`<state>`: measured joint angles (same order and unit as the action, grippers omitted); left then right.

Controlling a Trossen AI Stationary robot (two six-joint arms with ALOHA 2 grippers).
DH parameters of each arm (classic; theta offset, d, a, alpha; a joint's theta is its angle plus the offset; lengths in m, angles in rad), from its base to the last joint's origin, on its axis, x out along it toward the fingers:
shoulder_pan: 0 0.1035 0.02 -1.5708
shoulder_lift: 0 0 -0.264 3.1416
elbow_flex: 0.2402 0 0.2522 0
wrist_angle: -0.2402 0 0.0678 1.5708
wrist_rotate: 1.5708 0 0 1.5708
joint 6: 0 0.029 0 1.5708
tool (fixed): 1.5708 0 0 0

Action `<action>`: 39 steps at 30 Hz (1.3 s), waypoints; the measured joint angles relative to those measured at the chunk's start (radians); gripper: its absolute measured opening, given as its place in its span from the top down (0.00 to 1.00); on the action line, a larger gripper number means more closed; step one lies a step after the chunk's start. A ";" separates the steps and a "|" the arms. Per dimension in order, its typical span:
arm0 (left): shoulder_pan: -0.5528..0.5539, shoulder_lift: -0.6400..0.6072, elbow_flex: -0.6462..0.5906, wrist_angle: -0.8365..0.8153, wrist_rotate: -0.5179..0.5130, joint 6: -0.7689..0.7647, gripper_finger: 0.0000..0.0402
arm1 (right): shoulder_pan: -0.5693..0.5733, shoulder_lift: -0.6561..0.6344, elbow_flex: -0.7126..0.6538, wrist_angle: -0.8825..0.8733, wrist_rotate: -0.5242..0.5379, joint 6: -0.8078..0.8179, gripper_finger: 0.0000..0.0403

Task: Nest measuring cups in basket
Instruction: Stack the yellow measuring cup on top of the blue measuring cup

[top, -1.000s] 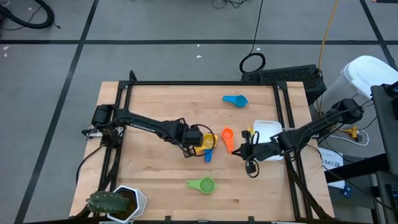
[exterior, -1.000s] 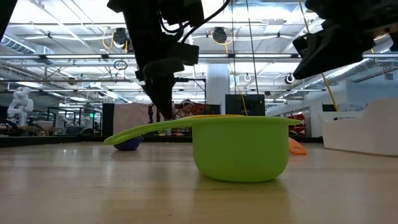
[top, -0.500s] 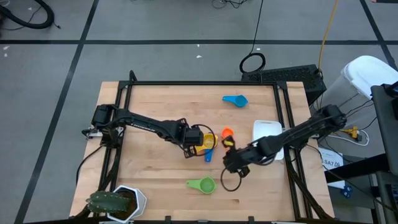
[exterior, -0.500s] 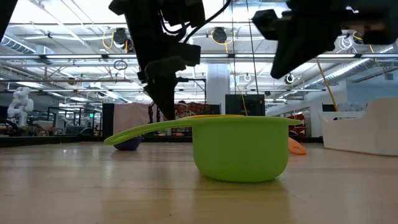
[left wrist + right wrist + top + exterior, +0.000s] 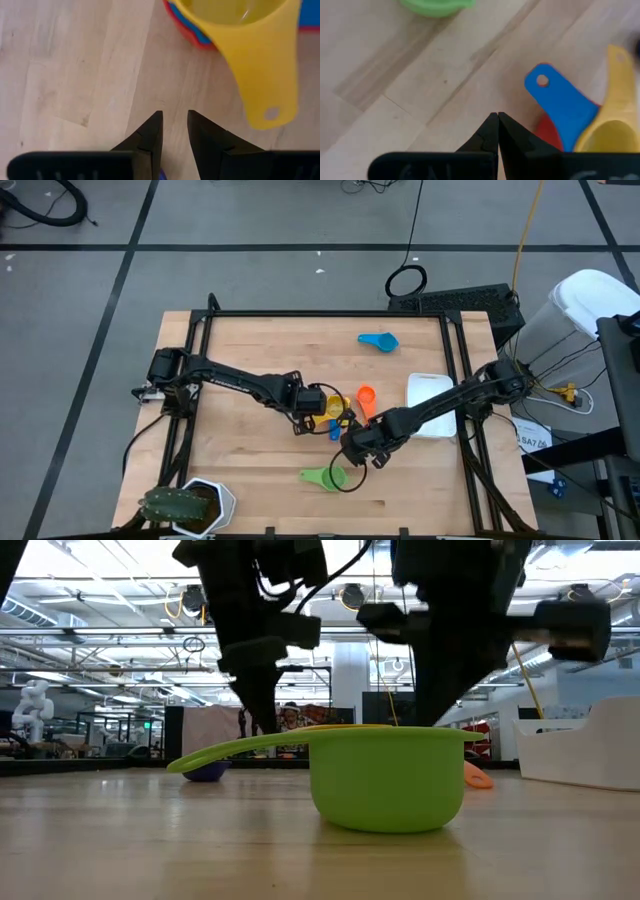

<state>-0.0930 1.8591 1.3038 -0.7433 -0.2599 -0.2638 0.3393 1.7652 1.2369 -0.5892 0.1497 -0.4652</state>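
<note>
- Right hand (image 5: 350,450) hangs over mid desk (image 5: 250,370), between the nested stack and the green cup (image 5: 326,477). Fingers (image 5: 490,131) pressed tight together in its wrist view, nothing between them.
- Left hand (image 5: 312,402) sits low beside the stack. Fingers (image 5: 150,135) nearly together w/ a slim gap, empty (not gripping any cup).
- Stack so far: yellow cup (image 5: 333,406) on top, a blue cup (image 5: 560,97) and red cup (image 5: 550,131) under it. Blue handle pokes out toward the right hand.
- Loose cups: green one near the desk's front edge, upright, handle pointing toward the left arm's side; orange cup (image 5: 365,395) just beside the stack; light blue cup (image 5: 379,340) far back, well apart.
- Basket (image 5: 428,387) lies near the desk's right edge, partly under the right arm. No cup visible in it from above.
- Step in hand, by my guess: right arm going for the green cup.
- To do it well: spread the fingers before descending, come straight down on the rim or the flat handle, not the bowl's middle. Cup is light plastic, so a sideways nudge will skate it off.
- Keep clear of the left arm & the stack; they're near.
- Green looks like 1 of the bigger cups, so it likely belongs low in the nest, not on top of yellow.
- Task far from done: 3 cups visibly nested, none in basket.
</note>
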 joint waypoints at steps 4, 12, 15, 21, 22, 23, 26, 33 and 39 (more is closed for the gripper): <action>0.002 0.000 -0.069 0.061 0.001 -0.001 0.77 | -0.004 0.019 0.000 0.002 0.001 0.001 1.00; 0.002 -0.002 -0.209 0.246 0.035 -0.042 0.77 | -0.018 0.011 0.000 0.021 -0.018 0.012 1.00; 0.003 -0.005 -0.216 0.248 0.034 -0.052 0.77 | -0.027 0.013 0.000 0.021 -0.076 0.039 1.00; 0.003 -0.032 -0.216 0.322 0.035 -0.053 0.77 | -0.045 0.013 -0.028 0.075 -0.076 0.037 1.00; 0.003 -0.042 -0.218 0.323 0.036 -0.053 0.77 | -0.047 0.013 -0.034 0.091 -0.075 0.037 1.00; 0.003 -0.050 -0.219 0.335 0.043 -0.053 0.77 | -0.051 0.012 -0.042 0.107 -0.075 0.035 1.00; 0.003 -0.067 -0.214 0.366 0.058 -0.053 0.77 | -0.061 0.013 -0.065 0.134 -0.074 0.034 1.00; 0.003 -0.069 -0.217 0.348 0.060 -0.059 0.77 | -0.089 0.013 -0.112 0.208 -0.074 0.031 1.00; 0.003 -0.069 -0.217 0.357 0.061 -0.071 0.77 | -0.102 0.013 -0.142 0.278 -0.076 0.028 1.00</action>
<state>-0.0902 1.7897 1.0870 -0.3864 -0.1993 -0.3352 0.2373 1.7779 1.0948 -0.3112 0.0734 -0.4375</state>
